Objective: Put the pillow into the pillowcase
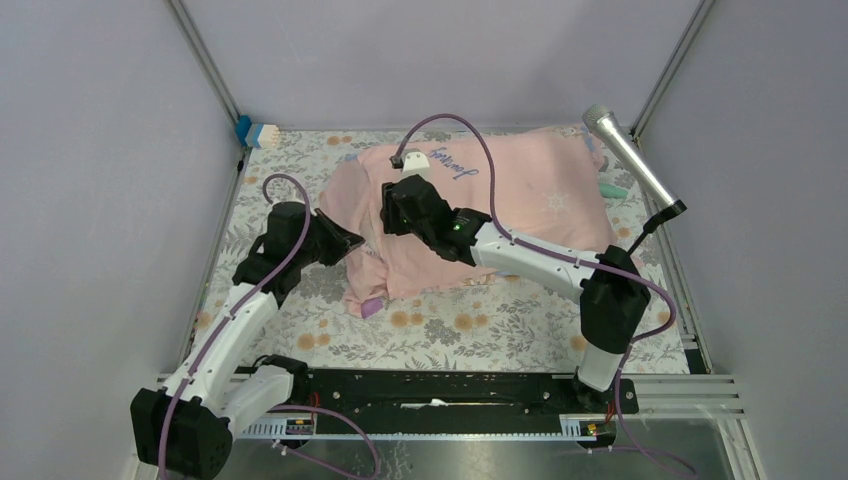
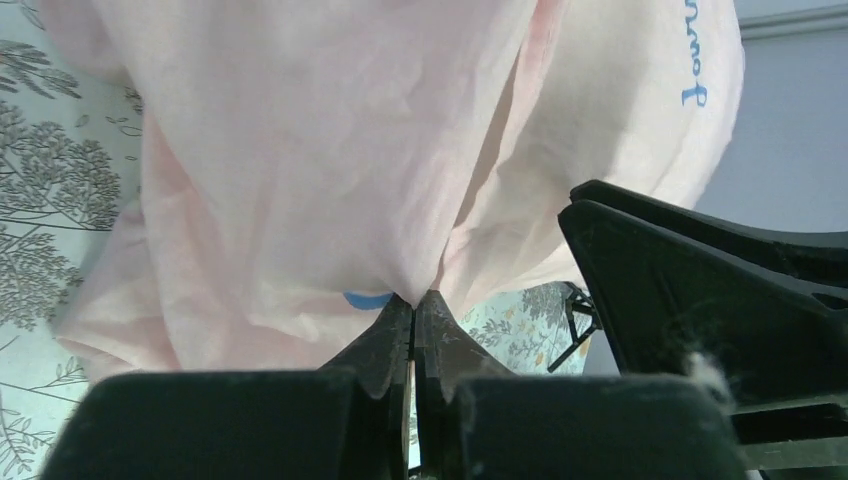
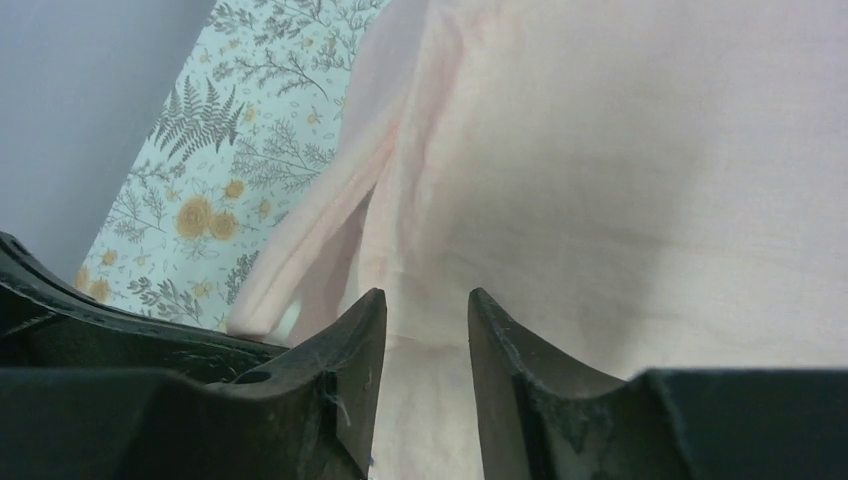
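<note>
a floral cloth [image 1: 450, 325] is covering the table, and plain grey-lilac walls [image 1: 100, 150] are closing it in on three sides. the pink pillowcase [image 1: 530, 190] is lying plump across the middle and back of the cloth. a microphone [image 1: 625, 155] is leaning in the back right corner. the left gripper [image 2: 412, 300] is pinching a fold of the pillowcase. the right gripper [image 3: 425, 300] is holding its fingers narrowly parted over the pink fabric.

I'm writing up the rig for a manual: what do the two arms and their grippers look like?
The left arm and right arm match: white link shells, black joints and wrist housings, a purple cable looping along each. A green light glows near the right wrist. The left gripper and right gripper each have two black, tapered, scuffed fingers.
</note>
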Controlling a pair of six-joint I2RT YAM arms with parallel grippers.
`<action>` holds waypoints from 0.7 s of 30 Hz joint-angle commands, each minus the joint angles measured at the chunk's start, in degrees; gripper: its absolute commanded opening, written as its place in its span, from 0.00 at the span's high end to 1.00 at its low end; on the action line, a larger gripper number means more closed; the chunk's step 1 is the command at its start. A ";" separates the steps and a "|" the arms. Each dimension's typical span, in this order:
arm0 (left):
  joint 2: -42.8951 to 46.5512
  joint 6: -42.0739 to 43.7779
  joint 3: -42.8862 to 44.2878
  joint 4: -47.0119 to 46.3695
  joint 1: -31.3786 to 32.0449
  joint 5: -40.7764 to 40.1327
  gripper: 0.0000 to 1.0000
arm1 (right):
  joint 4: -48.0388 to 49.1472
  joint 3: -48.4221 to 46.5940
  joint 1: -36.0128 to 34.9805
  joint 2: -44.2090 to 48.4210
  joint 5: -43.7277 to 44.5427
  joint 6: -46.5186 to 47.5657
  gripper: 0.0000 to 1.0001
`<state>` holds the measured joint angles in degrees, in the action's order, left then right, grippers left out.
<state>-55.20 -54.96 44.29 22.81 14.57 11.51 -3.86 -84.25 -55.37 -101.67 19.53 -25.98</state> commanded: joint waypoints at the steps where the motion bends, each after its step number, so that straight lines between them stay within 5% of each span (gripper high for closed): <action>1: 3.39 1.77 -0.73 0.16 -2.20 -1.69 1.00 | -3.76 -3.98 -0.39 -1.05 -2.32 2.92 0.57; 7: 3.39 5.19 -1.94 0.43 -4.30 0.45 1.00 | -8.79 -11.76 -5.98 -5.73 5.19 9.82 0.37; 14: 2.56 5.85 -1.48 -0.92 -5.34 2.23 1.00 | -17.96 -22.33 -6.72 -14.34 15.14 10.33 0.35; 21: 2.29 5.69 -0.35 -1.37 -6.61 3.59 1.00 | -23.47 -28.88 -6.72 -19.17 20.34 11.36 0.43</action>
<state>-53.04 -50.54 42.35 23.73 8.58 13.26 -23.49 -109.51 -62.28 -120.22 34.11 -16.01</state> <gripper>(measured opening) 0.012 0.584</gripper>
